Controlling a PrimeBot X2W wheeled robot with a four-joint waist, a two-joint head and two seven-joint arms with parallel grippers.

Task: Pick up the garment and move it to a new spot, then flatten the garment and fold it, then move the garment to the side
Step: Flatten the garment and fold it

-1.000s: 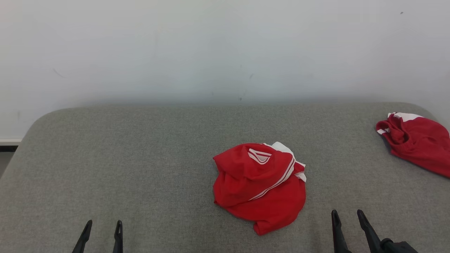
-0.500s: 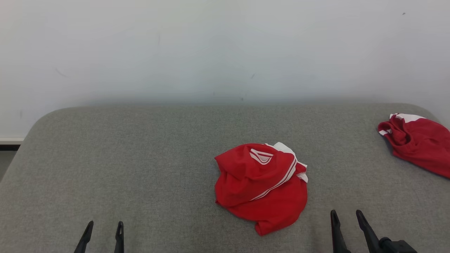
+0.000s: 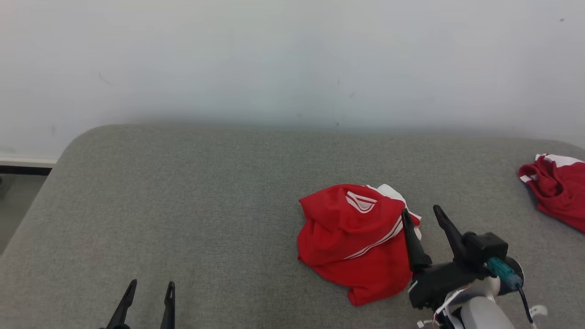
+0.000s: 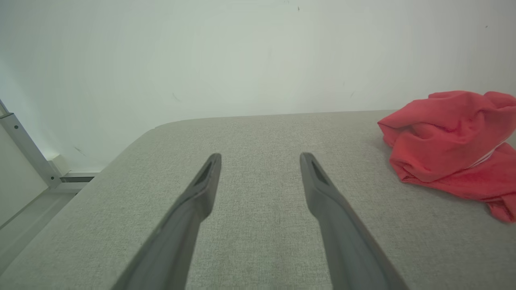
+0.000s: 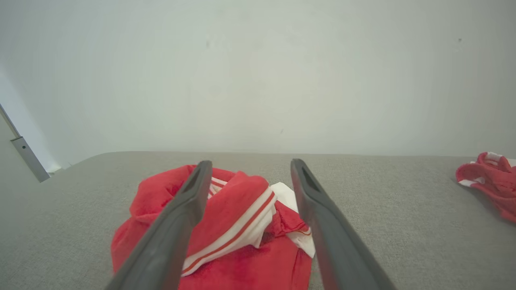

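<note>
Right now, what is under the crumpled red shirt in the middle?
The red shirt lies bunched on the grey cushion, which shows around it. Anything directly beneath the shirt is covered by its folds, so I cannot tell.

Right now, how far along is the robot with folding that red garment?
Done: nothing yet; the red garment lies crumpled in a heap on the grey surface. In hand: the right claw, open, is at the heap's right edge, gripping nothing; the left claw hangs open, apart from it. Left: pick up, move, flatten, fold, set aside.
</note>
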